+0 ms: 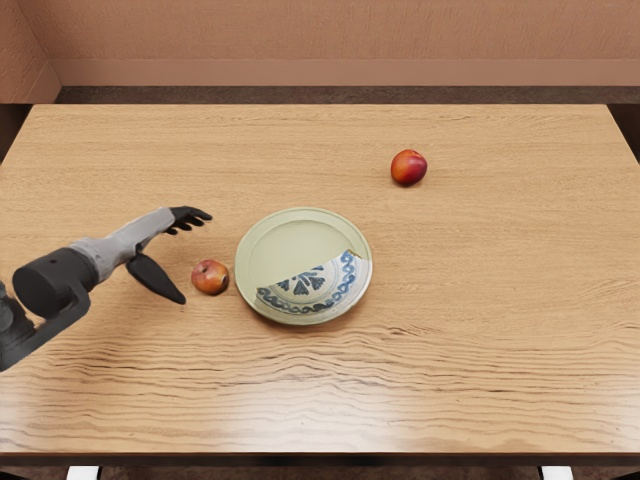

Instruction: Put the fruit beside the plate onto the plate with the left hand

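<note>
The wooden table fills nearly the whole view, its light-brown top streaked with wavy grain that is densest toward the near edge; its near corners are cut by the picture's sides, and only two pale stubs of what stands beneath it show along the bottom edge. Behind it runs a plain brownish wall. The left arm comes in from the left edge, where its upper part is cut off; what shows is a dark, rounded cylindrical joint and a grey forearm tapering toward the wrist. The plate lies near the middle of the table, round and shallow, pale green and smooth, with a blue-and-white patterned segment across its lower right part. The left hand hovers just left of the plate, spread open and gripping nothing: its black fingers point right and are too small and dark to count, while the thumb juts down toward the near side. The fruit, red-orange, round and glossy, sits on the table just beside the plate's left rim, near the thumb tip but apart from it. A second fruit, red and similar in shape, lies well apart, beyond the plate to the right.
</note>
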{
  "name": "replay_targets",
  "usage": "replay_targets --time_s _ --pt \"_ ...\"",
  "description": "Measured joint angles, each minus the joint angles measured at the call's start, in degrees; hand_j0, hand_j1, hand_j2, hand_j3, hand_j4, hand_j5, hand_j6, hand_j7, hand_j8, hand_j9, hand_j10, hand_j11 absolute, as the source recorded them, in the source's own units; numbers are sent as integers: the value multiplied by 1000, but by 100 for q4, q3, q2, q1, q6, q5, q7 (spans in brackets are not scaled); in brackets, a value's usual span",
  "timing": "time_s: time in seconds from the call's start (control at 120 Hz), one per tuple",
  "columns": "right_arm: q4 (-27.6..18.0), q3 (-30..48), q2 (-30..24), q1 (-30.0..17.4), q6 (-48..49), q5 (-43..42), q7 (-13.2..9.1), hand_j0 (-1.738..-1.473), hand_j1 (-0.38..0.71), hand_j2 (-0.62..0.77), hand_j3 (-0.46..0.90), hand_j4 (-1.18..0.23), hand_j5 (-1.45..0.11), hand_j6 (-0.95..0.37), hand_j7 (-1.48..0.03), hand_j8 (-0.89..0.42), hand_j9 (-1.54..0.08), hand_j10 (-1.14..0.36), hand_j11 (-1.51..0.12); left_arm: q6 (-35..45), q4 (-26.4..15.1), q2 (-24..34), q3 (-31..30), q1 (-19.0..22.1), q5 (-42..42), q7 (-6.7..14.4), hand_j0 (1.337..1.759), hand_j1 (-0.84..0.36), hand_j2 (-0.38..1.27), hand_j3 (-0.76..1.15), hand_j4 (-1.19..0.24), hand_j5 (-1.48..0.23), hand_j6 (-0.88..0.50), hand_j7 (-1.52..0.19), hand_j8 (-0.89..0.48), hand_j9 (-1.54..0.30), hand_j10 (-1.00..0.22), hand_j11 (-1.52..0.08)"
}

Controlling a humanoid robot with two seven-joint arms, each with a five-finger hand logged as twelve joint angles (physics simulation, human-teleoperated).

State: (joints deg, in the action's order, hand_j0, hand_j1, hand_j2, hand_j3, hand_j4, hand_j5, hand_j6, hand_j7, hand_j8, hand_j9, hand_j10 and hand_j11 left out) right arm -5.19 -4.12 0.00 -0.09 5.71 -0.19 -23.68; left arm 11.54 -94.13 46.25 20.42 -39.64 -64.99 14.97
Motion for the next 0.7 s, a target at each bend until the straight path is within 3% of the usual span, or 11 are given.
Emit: replay_targets --time_s 0.517,0.7 --pt "0 0 0 23 0 -3 0 -1658 -349 0 0 0 0 -1 0 0 0 0 0 346 2 -265 -222 9 -171 3 1658 40 56 0 -263 -338 -265 -338 -264 -338 -263 -338" --pt "-3 0 0 26 0 -11 -1 -1658 -349 0 0 0 0 -1 0 0 0 0 0 343 8 -216 -270 9 -185 10 1658 -41 69 0 -331 -426 -332 -426 -332 -426 -331 -426"
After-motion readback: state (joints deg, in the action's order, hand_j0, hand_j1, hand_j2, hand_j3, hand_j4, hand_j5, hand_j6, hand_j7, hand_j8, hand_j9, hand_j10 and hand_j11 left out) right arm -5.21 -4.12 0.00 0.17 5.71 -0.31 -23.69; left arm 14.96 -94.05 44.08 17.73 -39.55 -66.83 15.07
